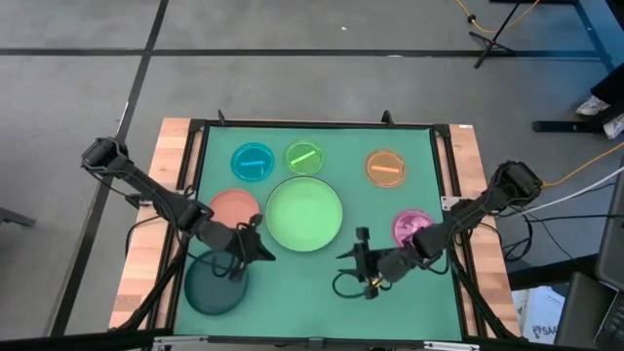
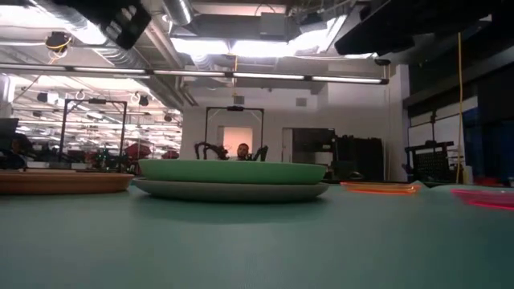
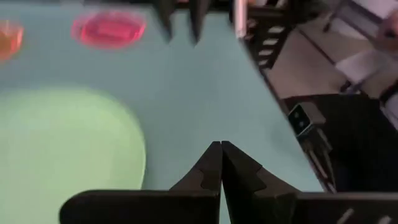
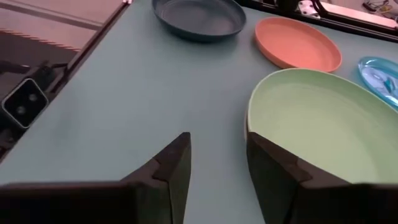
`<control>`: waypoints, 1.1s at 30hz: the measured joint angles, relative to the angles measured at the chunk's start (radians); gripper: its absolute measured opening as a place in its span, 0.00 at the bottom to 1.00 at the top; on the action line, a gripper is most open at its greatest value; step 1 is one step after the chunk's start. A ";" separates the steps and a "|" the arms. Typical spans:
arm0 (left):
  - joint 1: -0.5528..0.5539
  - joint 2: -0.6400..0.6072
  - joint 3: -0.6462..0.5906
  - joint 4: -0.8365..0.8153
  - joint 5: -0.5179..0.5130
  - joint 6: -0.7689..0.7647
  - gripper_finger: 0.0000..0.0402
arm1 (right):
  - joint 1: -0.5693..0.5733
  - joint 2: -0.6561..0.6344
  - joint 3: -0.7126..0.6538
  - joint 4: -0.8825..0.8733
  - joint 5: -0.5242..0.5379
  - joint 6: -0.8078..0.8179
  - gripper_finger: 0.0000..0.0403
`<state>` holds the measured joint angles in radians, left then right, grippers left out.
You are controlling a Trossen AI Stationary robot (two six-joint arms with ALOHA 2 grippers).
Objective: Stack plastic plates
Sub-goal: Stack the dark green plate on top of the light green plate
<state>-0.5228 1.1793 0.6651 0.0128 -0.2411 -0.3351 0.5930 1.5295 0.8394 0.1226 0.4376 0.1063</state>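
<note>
The large light green plate (image 1: 304,214) lies on the grey plate (image 2: 233,191) at the mat's middle. Beside them are the salmon plate (image 1: 232,206) and the dark teal plate (image 1: 214,285) on the left. The small blue (image 1: 253,162), green (image 1: 304,157) and orange (image 1: 385,168) plates lie toward the far edge, and the small pink plate (image 1: 411,226) on the right. My left gripper (image 3: 221,158) is shut above the mat between the teal and light green plates. My right gripper (image 4: 217,155) is open, near the light green plate's (image 4: 323,124) near-right rim.
A black frame (image 1: 195,146) borders the green mat (image 1: 292,302), with wooden table edges (image 1: 146,253) outside it. Bare mat lies along the near edge between the two grippers. Cables (image 1: 341,285) trail by the right gripper.
</note>
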 joint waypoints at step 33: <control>-0.179 -0.003 -0.060 -0.887 0.260 -0.762 0.29 | 0.002 0.001 0.000 -0.002 0.034 0.026 0.37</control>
<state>-0.7021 1.1759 0.6051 -0.8746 0.0185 -1.0972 0.5953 1.5303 0.8391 0.1207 0.4715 0.1326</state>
